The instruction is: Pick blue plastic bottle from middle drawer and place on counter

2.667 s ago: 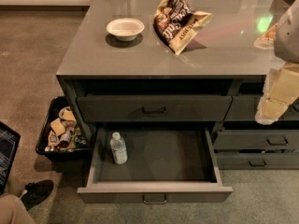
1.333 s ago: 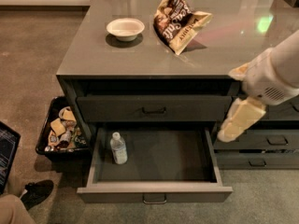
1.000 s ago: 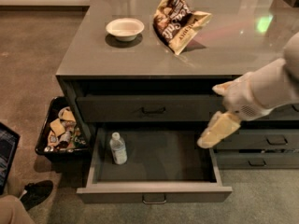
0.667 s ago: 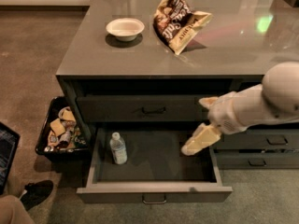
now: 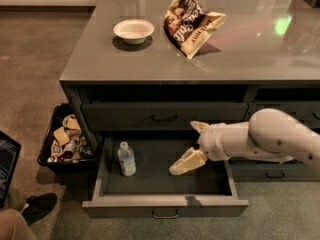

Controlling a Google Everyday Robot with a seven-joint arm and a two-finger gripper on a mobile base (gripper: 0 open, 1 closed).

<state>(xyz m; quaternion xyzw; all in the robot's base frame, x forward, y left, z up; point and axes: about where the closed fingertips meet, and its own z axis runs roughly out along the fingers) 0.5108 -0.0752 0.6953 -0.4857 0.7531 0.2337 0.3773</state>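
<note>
The blue plastic bottle is a small clear bottle with a white cap. It stands at the left side of the open middle drawer. My gripper is open and empty, with its cream fingers spread apart. It hovers over the right-middle of the drawer, about a hand's width to the right of the bottle and apart from it. My white arm reaches in from the right. The grey glossy counter lies above the drawers.
A white bowl and a brown snack bag sit on the counter. A black bin of snacks stands on the floor left of the cabinet. A person's shoe and a dark screen are at the lower left.
My arm has swung in from the right edge, moving left and down. The gripper now sits over the open drawer, closer to the bottle. The bottle has not moved.
</note>
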